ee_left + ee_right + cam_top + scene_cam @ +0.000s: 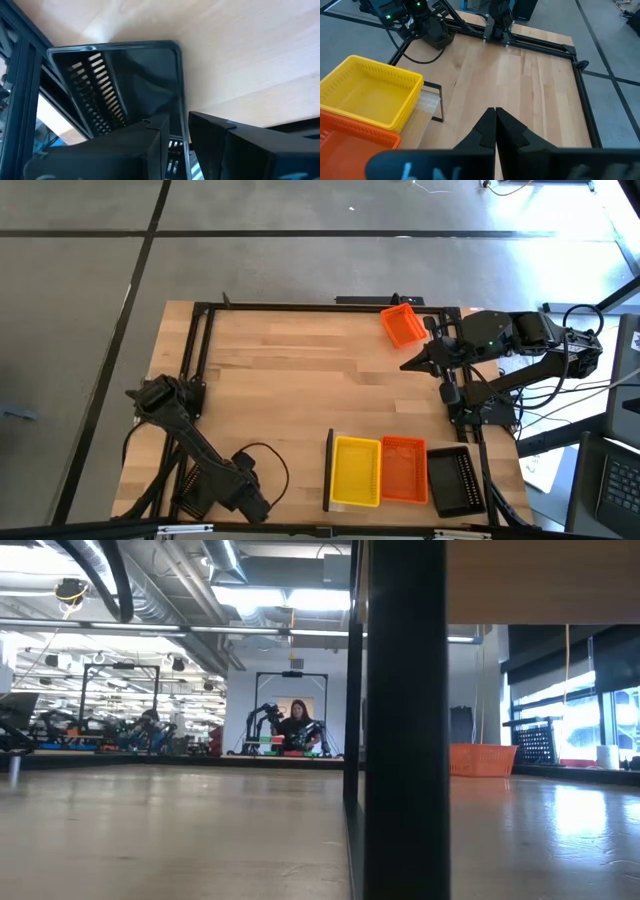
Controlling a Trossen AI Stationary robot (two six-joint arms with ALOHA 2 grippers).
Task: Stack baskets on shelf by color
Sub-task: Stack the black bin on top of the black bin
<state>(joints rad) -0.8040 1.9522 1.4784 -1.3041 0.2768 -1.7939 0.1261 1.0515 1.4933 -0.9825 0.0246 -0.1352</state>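
Note:
The shelf [329,470], with its dark upright end piece, lies at the table's near edge. On it, side by side, stand a yellow basket [356,471], an orange basket [404,469] and a black basket [455,481]. Another orange basket [403,326] rests tilted on the tabletop near the far right corner. My right gripper [405,366] hovers shut just near-side of that basket, pointing toward the table's left; its wrist view shows the yellow basket [370,95]. My left gripper [252,502] is at the near left edge, open at another black basket [140,85]. My left gripper [179,120] has the black basket's side wall at its rim [179,95] between its fingers, one finger over the inside [150,140] and one outside [225,145]. It comes from above. Whether the basket rests on the table, I cannot tell.
A black metal frame [300,307] runs along the table's far, left and right edges. Bare wood [300,390] fills the table's middle. In the low view a dark upright [405,720] stands close in front, and a person [298,725] is far back in the room.

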